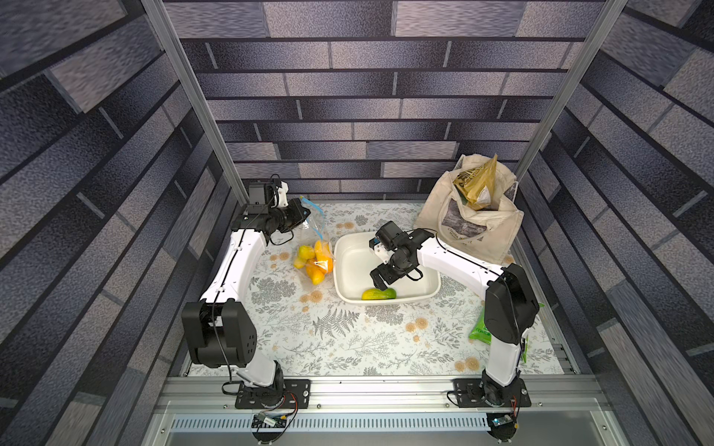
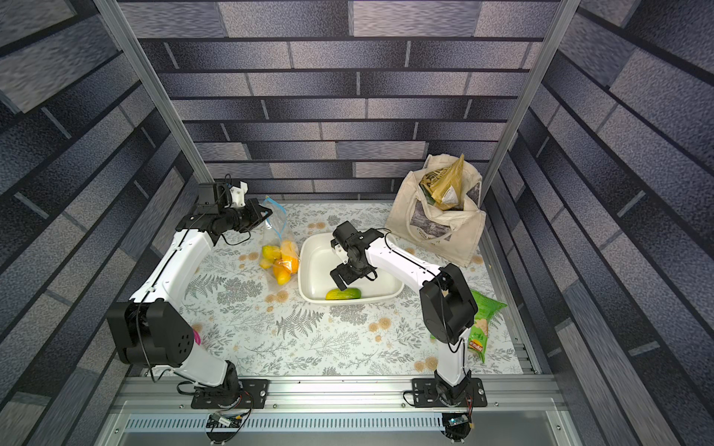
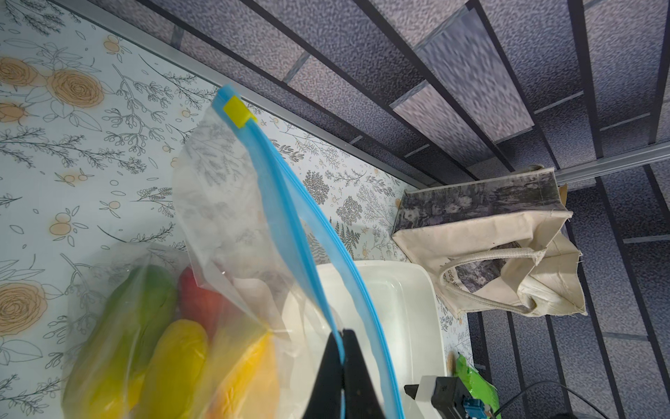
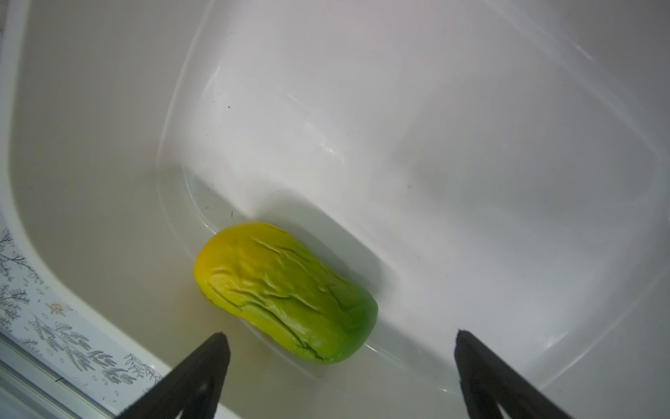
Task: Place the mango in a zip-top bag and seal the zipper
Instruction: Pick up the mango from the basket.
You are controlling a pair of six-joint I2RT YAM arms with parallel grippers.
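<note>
Mango (image 4: 286,294) in white tray (image 4: 471,145), just ahead of spread right gripper (image 4: 340,335)

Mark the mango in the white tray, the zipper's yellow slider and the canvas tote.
mango (image 4: 286,294): right wrist view, middle of its wrinkled yellow-green skin.
yellow slider (image 3: 237,111): left wrist view, centre of its flat face.
canvas tote (image 1: 463,226): a top view, printed front panel.

Blue zipper (image 3: 290,206) between closed jaws
</note>
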